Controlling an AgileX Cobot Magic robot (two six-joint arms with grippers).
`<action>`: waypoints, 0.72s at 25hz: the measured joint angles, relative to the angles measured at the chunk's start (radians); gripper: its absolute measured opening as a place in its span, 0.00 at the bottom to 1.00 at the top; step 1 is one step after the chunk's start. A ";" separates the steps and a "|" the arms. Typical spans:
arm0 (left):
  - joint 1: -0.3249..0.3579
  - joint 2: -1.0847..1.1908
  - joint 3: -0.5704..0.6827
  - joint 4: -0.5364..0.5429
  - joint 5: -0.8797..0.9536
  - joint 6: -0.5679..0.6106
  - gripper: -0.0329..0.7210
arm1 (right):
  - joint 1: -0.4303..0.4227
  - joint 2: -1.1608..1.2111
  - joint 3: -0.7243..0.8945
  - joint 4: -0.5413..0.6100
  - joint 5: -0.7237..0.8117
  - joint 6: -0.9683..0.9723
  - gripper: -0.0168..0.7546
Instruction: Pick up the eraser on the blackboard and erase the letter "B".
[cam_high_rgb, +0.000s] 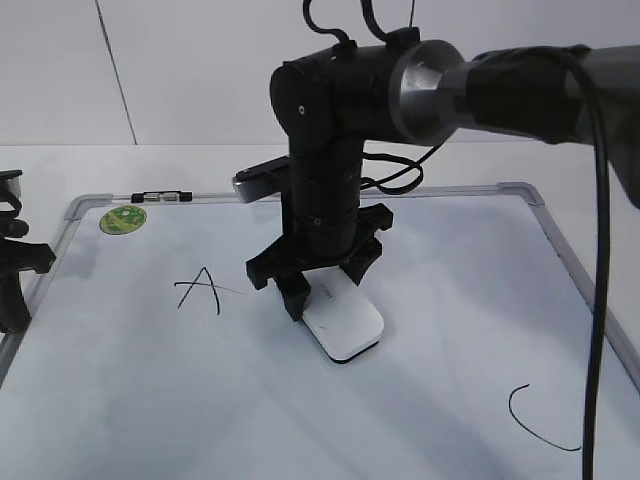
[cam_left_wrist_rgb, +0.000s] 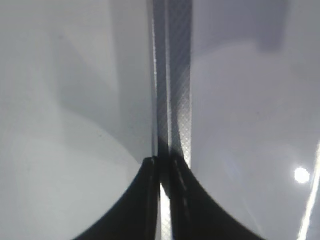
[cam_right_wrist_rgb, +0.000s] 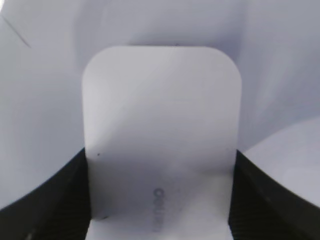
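The white eraser (cam_high_rgb: 345, 322) lies flat on the whiteboard (cam_high_rgb: 450, 300) near its middle. My right gripper (cam_high_rgb: 325, 285) reaches down over the eraser's far end. In the right wrist view its two black fingers (cam_right_wrist_rgb: 160, 200) press against both long sides of the eraser (cam_right_wrist_rgb: 160, 125), whose grey lettering faces up. The letter "B" does not show in any view; the arm and eraser cover the spot between the other letters. My left gripper (cam_high_rgb: 12, 290) is at the board's left edge, shut and empty, and its tips (cam_left_wrist_rgb: 162, 165) hover over the grey frame (cam_left_wrist_rgb: 172, 75).
A black "A" (cam_high_rgb: 200, 290) is left of the eraser and a black "C" (cam_high_rgb: 540, 420) is at the front right. A round green sticker (cam_high_rgb: 123, 219) sits in the board's far left corner. A small marker holder (cam_high_rgb: 160, 197) is on the top frame.
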 joint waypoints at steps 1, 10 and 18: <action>0.000 0.000 0.000 0.000 0.000 0.000 0.07 | 0.000 0.000 0.000 -0.004 0.000 0.000 0.69; 0.000 0.000 0.000 -0.002 -0.001 0.000 0.07 | -0.069 0.000 0.000 0.042 0.000 -0.007 0.69; 0.000 0.000 0.000 -0.005 -0.003 0.000 0.07 | -0.261 0.000 0.000 0.053 -0.001 -0.007 0.69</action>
